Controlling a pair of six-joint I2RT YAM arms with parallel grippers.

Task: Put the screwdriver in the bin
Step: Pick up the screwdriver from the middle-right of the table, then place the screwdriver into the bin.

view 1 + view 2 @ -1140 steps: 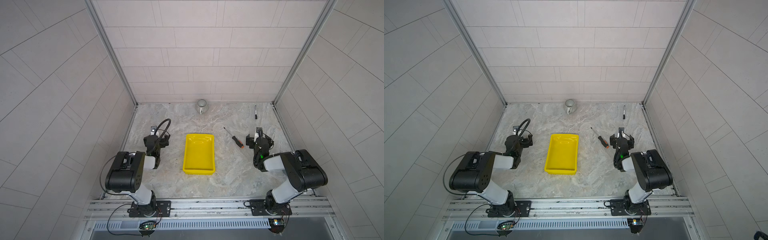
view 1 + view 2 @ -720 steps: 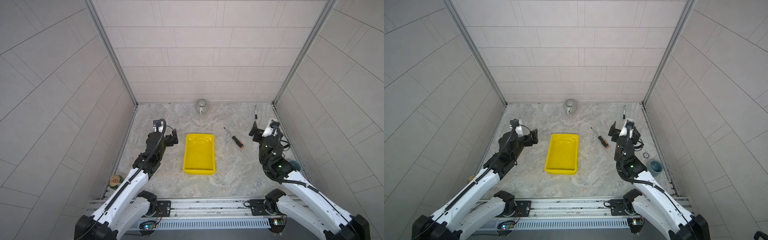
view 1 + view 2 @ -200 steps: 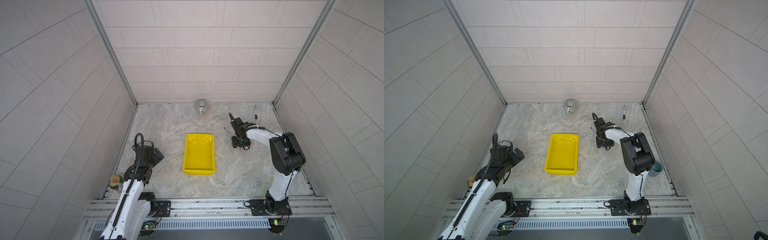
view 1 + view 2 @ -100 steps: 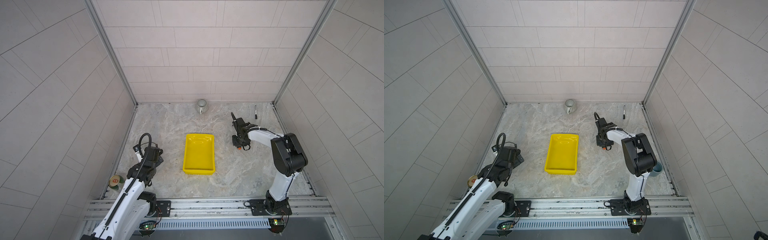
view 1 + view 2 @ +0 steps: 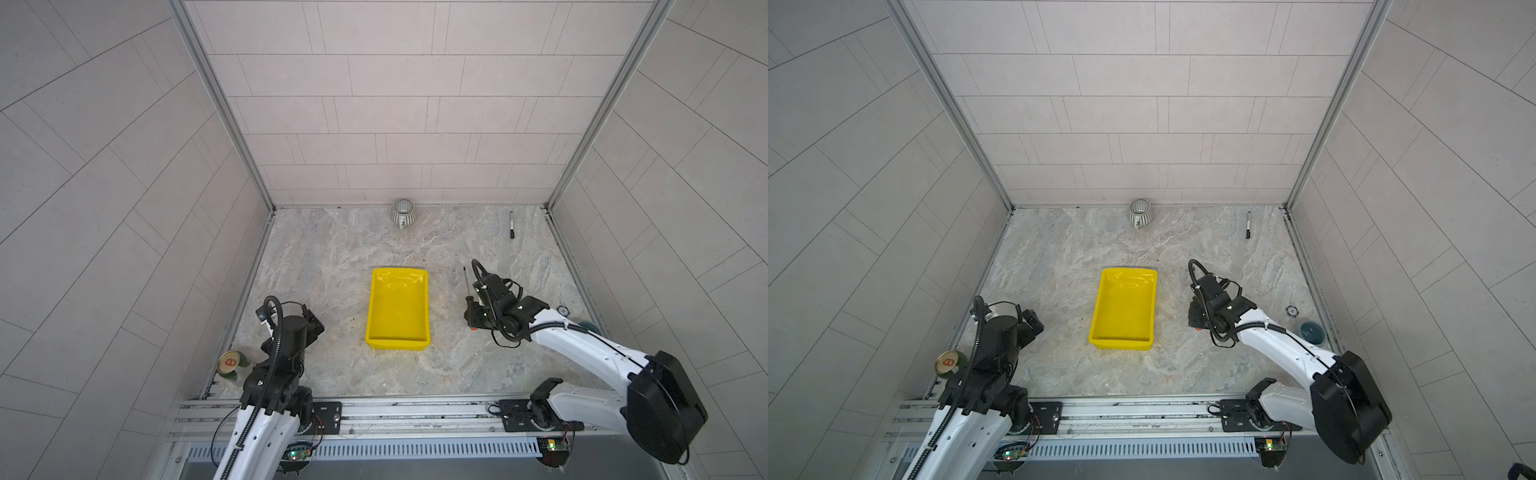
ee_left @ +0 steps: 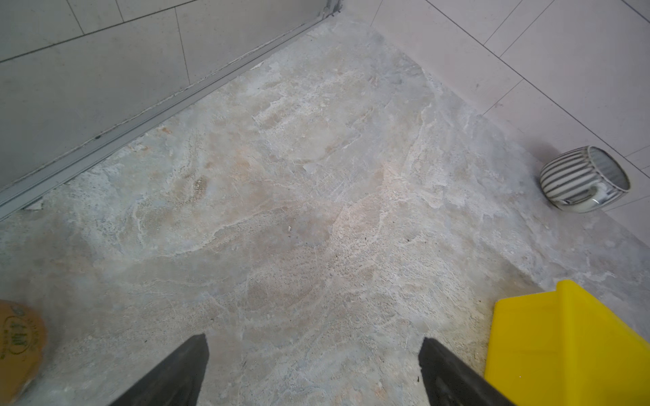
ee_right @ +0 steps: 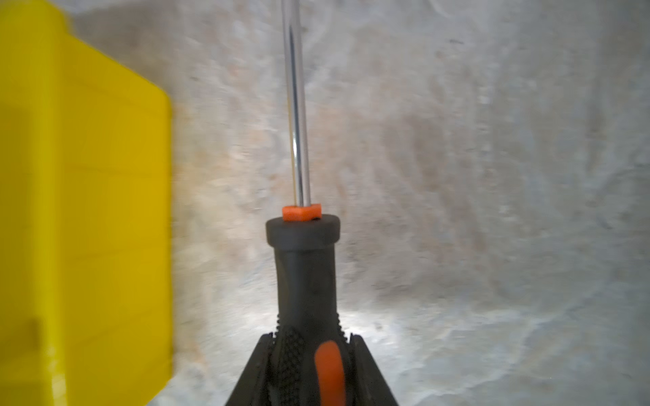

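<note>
Screwdriver (image 7: 305, 281), black knurled handle with orange inlay and shiny shaft, clamped between right fingers (image 7: 369, 376); left fingers (image 6: 176, 372) wide.

left gripper (image 6: 313, 339): jaws apart, angled down | right gripper (image 7: 311, 339): clamped on screwdriver (image 7: 302, 274)

Colours: bin (image 5: 397, 309), plain bright yellow; screwdriver (image 7: 306, 277), black handle with orange accents, silver shaft; cup (image 6: 577, 179), grey-white stripes; tabletop (image 5: 332, 257), mottled grey-beige.
</note>
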